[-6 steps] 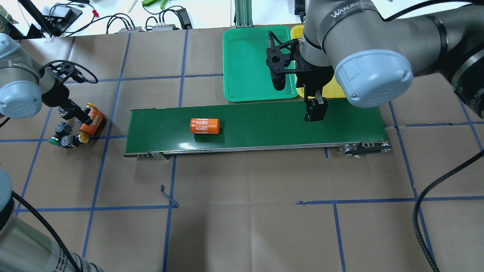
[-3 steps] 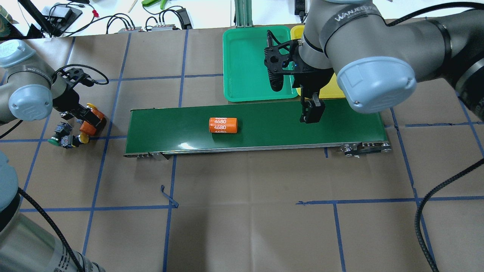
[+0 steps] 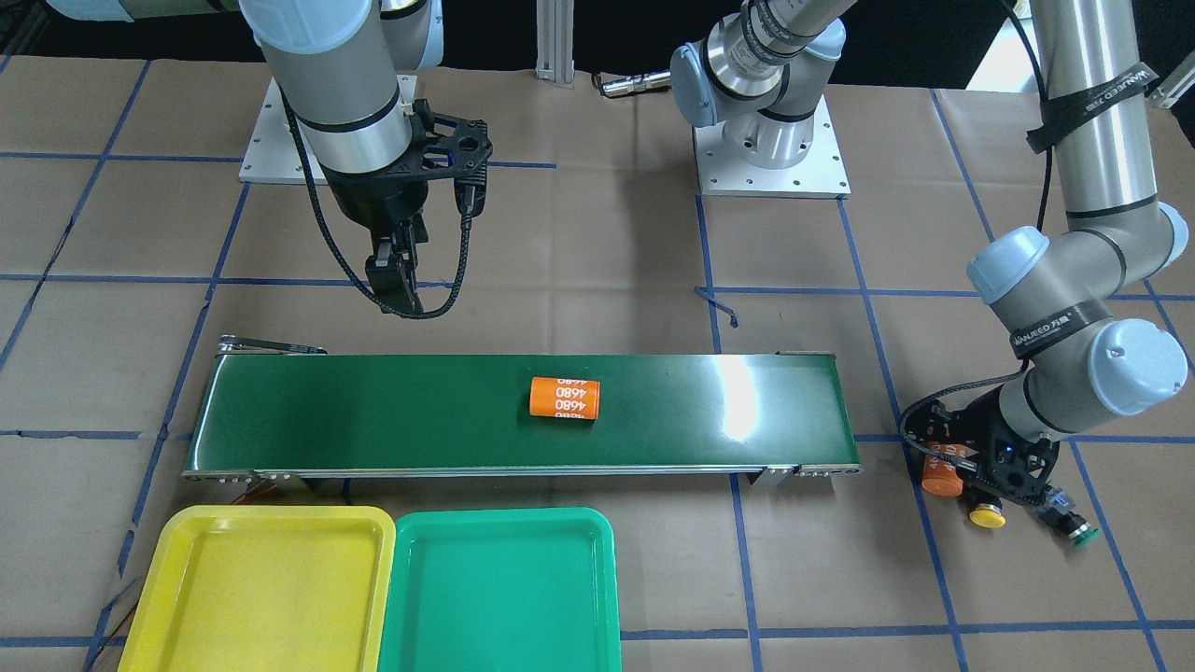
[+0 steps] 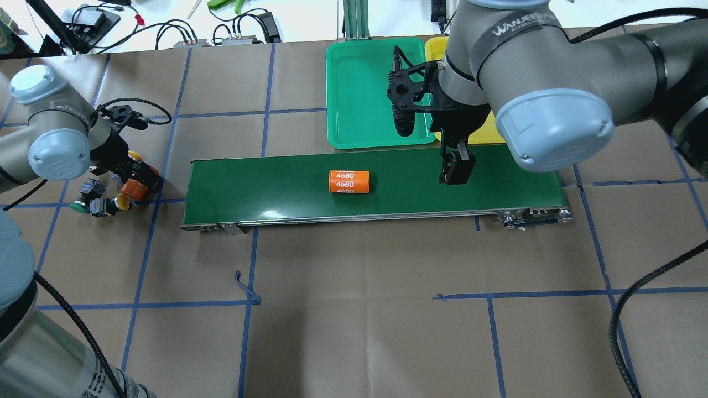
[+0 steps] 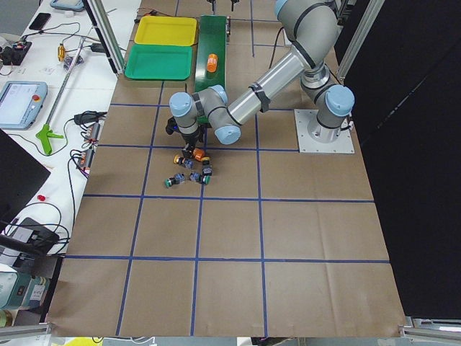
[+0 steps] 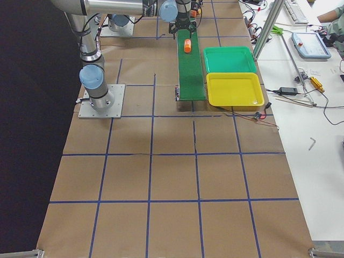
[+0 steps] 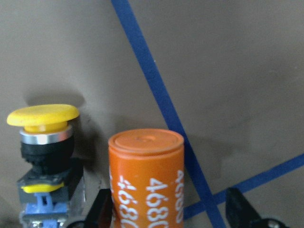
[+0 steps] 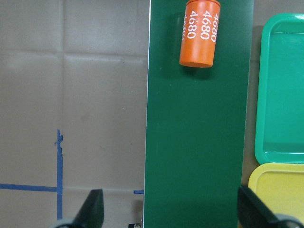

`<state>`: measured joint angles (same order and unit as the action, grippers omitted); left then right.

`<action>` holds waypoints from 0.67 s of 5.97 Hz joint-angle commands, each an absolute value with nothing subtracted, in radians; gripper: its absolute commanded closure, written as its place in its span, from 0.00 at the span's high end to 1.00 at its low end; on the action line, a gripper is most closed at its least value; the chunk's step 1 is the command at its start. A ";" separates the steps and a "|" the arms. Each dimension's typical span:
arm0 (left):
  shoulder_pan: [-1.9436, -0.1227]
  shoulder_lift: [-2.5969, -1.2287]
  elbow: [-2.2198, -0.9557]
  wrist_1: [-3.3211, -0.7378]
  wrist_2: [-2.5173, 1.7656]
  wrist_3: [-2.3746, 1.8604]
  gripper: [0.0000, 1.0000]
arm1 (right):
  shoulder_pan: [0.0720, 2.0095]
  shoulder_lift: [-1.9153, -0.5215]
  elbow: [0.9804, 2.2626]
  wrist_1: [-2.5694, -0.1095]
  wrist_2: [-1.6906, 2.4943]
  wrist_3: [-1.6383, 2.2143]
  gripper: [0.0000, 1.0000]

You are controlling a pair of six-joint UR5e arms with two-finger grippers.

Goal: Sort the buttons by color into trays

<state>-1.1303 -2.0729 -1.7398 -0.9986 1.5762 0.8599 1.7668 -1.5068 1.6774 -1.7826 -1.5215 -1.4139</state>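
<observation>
My left gripper (image 7: 168, 213) is down at the brown paper off the end of the conveyor belt (image 4: 249, 182). Its jaws are spread, with an orange cylinder marked 4680 (image 7: 146, 180) lying on its side between them: one finger (image 7: 102, 209) sits right against the cylinder's side and the other (image 7: 240, 211) is clear of it, so nothing is clamped. Just beside that cylinder lies a yellow-capped button (image 7: 43, 142), on its side, outside my fingers. A few more buttons lie close by on the paper, among them a green-capped button (image 4: 80, 207), another with a yellow cap (image 4: 123, 203) and a dark one (image 4: 91, 189) whose cap colour I cannot make out. All of them are well apart from the trays. The green tray (image 4: 359, 138) and the yellow tray (image 3: 261, 515) sit side by side along the far edge of the belt, the yellow one largely hidden behind my right arm in the overhead view. My right gripper (image 4: 456, 170) hangs over the belt near those trays with its jaws wide apart and holding nothing. A second orange cylinder (image 4: 348, 182) lies on its side on the belt, about midway along it and apart from that gripper.
</observation>
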 commanded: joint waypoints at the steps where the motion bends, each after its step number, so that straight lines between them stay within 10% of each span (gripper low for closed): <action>1: -1.132 -2.083 -1.750 -0.992 1.578 0.857 0.31 | 1.766 -1.508 1.678 -1.782 -1.520 -1.350 1.00; 2: -1.132 -2.073 -1.747 -0.989 1.580 0.865 0.00 | 1.767 -1.508 1.680 -1.781 -1.520 -1.350 1.00; 4: -1.131 -2.021 -1.724 -1.008 1.616 1.057 0.00 | 1.766 -1.532 1.727 -1.798 -1.522 -1.345 1.00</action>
